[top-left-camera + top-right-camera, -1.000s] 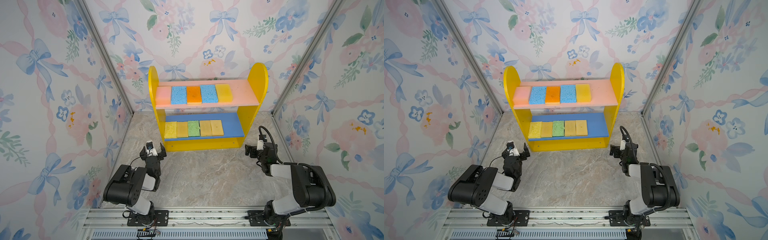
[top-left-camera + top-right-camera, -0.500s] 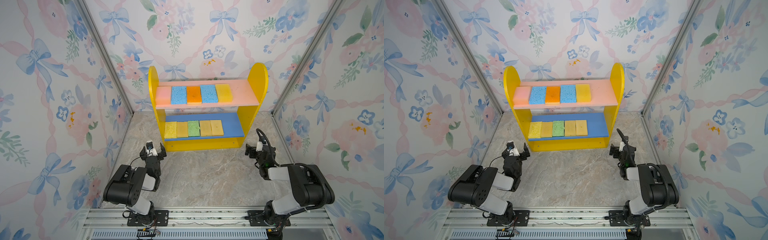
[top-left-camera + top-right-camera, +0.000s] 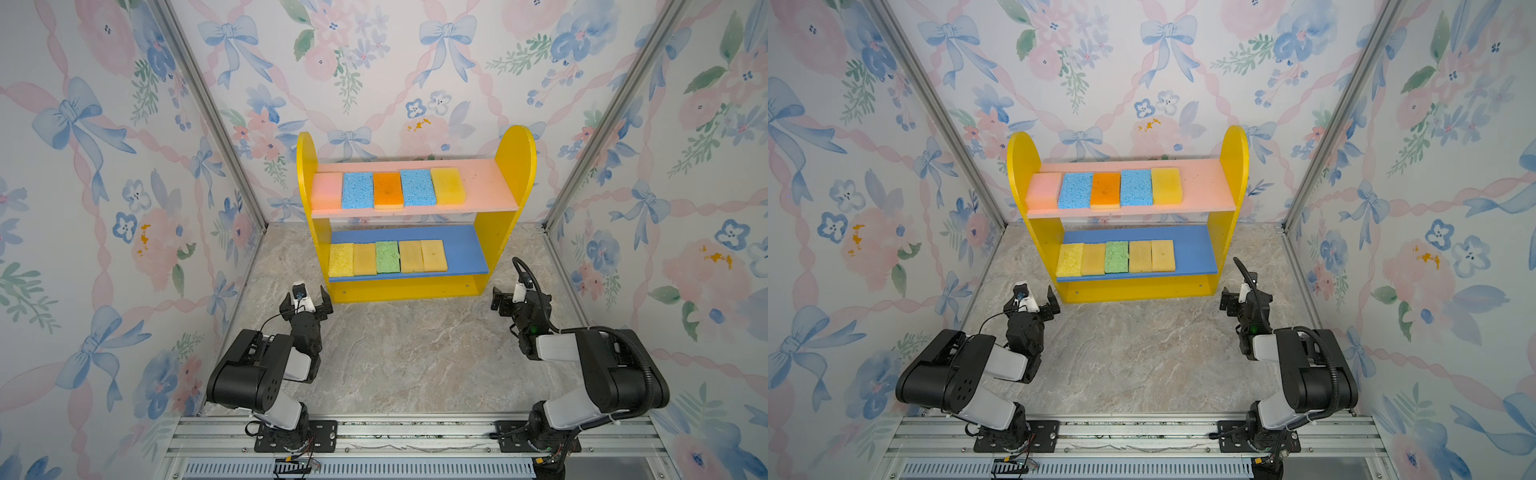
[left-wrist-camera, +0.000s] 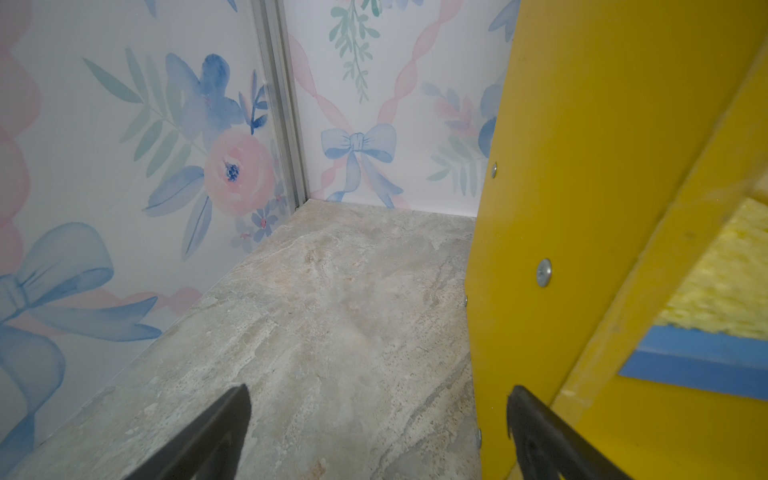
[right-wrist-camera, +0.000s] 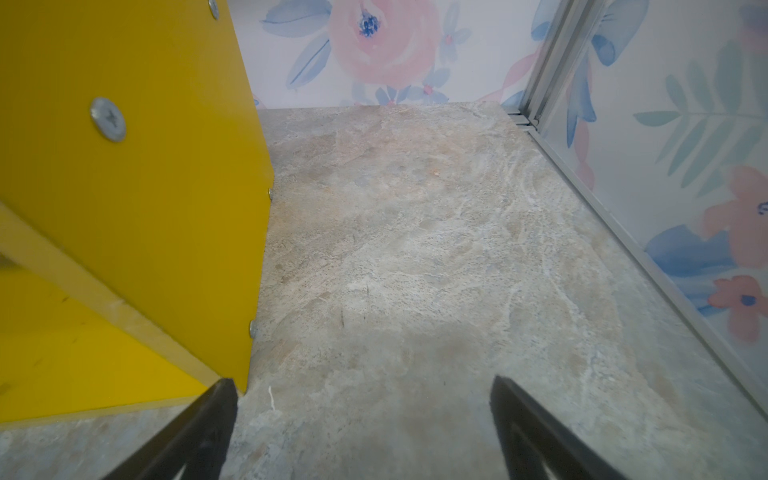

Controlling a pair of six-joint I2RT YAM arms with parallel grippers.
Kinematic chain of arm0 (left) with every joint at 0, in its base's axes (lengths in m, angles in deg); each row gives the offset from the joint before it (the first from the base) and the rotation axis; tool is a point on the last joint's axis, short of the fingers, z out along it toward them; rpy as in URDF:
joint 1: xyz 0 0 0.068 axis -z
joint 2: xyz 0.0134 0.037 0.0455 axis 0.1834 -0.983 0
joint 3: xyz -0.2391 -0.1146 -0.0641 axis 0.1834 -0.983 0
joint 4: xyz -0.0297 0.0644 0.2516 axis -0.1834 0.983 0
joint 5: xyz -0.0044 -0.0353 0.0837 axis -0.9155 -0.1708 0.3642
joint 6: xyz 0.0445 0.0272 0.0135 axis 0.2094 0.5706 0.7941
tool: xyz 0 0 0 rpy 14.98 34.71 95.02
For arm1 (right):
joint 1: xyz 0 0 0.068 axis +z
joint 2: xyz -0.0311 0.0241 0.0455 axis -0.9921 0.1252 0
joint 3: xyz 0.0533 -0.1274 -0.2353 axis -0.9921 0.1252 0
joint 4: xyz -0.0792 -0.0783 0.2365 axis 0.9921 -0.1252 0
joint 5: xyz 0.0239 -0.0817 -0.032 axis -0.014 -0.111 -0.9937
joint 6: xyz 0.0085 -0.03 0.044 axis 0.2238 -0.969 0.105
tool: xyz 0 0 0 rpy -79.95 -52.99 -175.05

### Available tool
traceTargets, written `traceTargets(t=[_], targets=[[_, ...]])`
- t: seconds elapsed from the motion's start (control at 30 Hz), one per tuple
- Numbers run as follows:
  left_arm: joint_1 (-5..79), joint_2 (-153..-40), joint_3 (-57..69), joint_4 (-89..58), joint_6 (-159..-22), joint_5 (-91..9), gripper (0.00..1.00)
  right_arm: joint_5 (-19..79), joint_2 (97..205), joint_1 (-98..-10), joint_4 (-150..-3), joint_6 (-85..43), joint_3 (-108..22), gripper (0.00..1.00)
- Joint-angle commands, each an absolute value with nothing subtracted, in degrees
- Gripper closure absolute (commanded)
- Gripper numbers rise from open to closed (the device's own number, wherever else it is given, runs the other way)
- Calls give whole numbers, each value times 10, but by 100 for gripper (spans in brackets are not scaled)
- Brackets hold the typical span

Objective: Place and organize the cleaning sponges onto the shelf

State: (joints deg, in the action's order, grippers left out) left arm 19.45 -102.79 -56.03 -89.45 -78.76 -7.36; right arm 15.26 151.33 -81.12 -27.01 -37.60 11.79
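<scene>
Two grippers: left gripper [image 3: 306,296] and right gripper [image 3: 512,297], jaws spread wide, nothing held.
Left gripper place: low over the floor [image 3: 415,345], just beside the shelf [image 3: 515,166], near-left corner.
Right gripper place: by its near-right corner.
Cleaning sponges [image 3: 388,190]: ten, all lying flat on the shelf.
Pink board [image 3: 478,183]: five side by side, toward the left.
Blue board [image 3: 465,249]: five likewise.

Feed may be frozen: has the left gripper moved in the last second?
No. The left gripper sits at the same spot off the left front corner of the shelf, jaws open.
</scene>
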Motion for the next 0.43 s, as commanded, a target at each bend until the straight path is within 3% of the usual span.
traceTargets(t=[0.0, 0.4], targets=[[193, -1026, -557, -892, -785, -78, 2, 145, 1516, -805, -254, -383, 111, 3], [190, -1026, -558, -893, -786, -84, 2, 147, 1515, -806, -259, -384, 109, 3]])
